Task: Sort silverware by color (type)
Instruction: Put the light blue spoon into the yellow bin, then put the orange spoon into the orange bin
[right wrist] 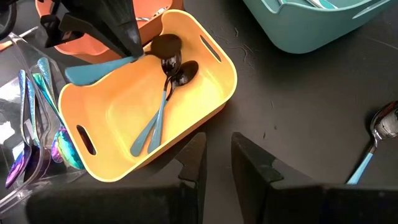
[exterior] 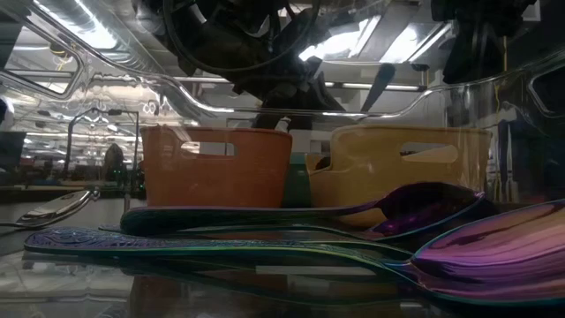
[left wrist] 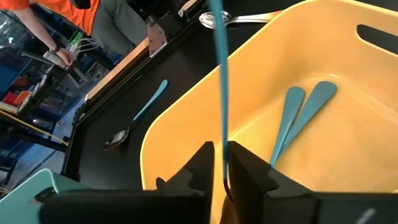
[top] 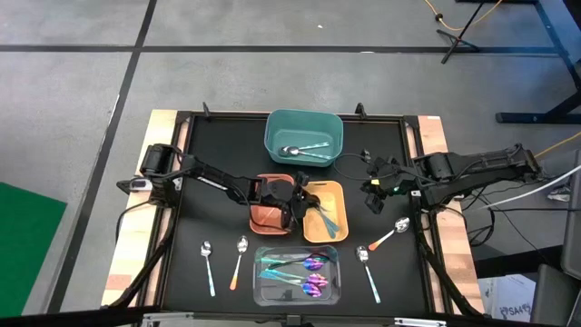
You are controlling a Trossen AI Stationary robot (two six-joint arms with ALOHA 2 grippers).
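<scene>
The teal-handled spoon (left wrist: pixel 219 74) in hand hangs over the yellow bin (top: pixel 325 212), its handle pinched between the fingers of the left gripper (left wrist: pixel 219 163), which look to be just slackening; I judge this a drop about to happen. Inside that bin two teal-handled spoons (right wrist: pixel 163 99) already lie side by side, dark bowls together. Just beside the yellow bin, the orange bin (top: pixel 270 205) is mostly hidden under the left arm, so its contents cannot be told. Beyond the yellow bin toward the tabletop's far edge, the teal bin (top: pixel 304 136) holds a couple of plain silver pieces (top: pixel 303 150). On the near side of the yellow bin, the clear bin (top: pixel 298 273) carries several iridescent purple-teal spoons (top: pixel 306 274). Left loose on the tabletop (top: pixel 213 145) are four: a teal-handled one (top: pixel 208 266) and an orange-handled one (top: pixel 238 261) near the orange bin, and an orange-handled one (top: pixel 389 233) and a teal-handled one (top: pixel 369 272) on the yellow bin's other side. The right gripper (top: pixel 372 197) waits near that side, fingers slightly apart and holding nothing. By my reckoning the sorting is well past halfway.
</scene>
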